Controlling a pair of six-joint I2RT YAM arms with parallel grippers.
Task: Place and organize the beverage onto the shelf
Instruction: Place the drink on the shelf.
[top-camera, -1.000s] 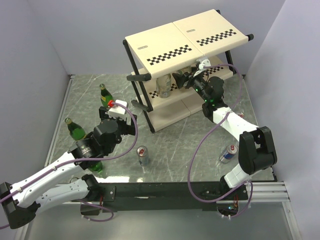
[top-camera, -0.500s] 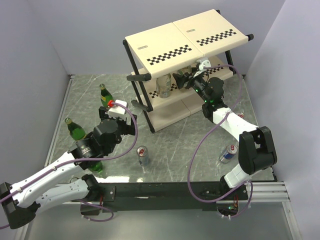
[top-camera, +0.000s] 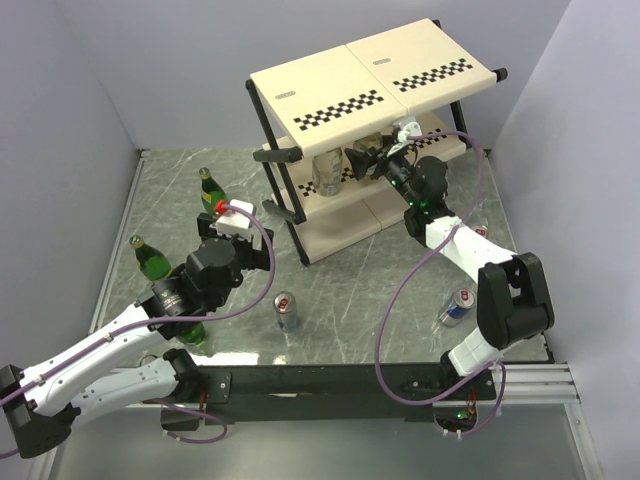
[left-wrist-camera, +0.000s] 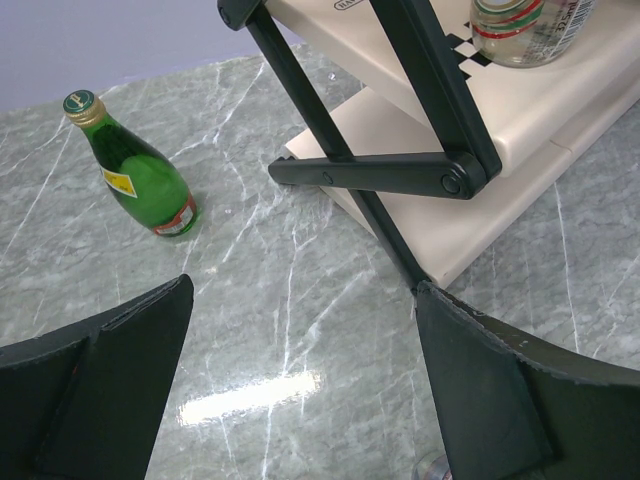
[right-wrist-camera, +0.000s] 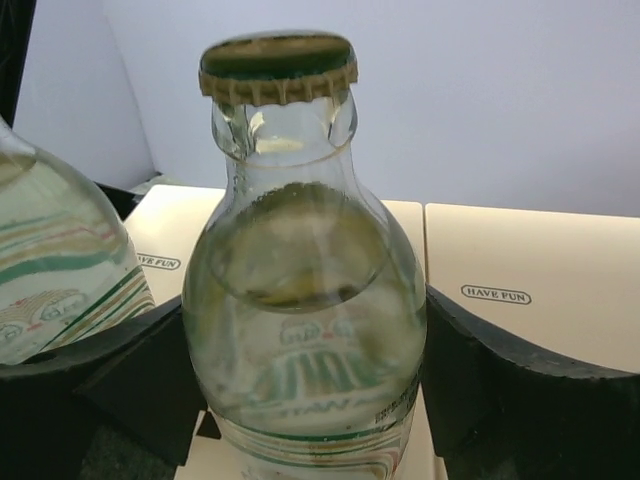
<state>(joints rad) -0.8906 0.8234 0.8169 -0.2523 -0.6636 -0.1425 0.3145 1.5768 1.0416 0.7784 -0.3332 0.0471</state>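
Spread wide and holding nothing, the left pincer (left-wrist-camera: 300, 290) is hovering over the counter (left-wrist-camera: 260, 330). Three green bottles are standing around that arm: a far bottle (top-camera: 208, 188), a left-edge bottle (top-camera: 150, 262) and a near bottle (top-camera: 192, 335) close to the base. A slim can (top-camera: 287, 312) is standing mid-counter. Further right the shelf (top-camera: 340, 85) is carrying a clear bottle (top-camera: 328, 172) on its middle tier. The right pincer (right-wrist-camera: 305, 400) is reaching into that tier, its fingers (right-wrist-camera: 140, 380) flanking a second clear bottle (right-wrist-camera: 300, 300) standing upright there. Whether they are pressing the glass I cannot tell. Rightmost, another slim can (top-camera: 456, 308) is standing on the counter.
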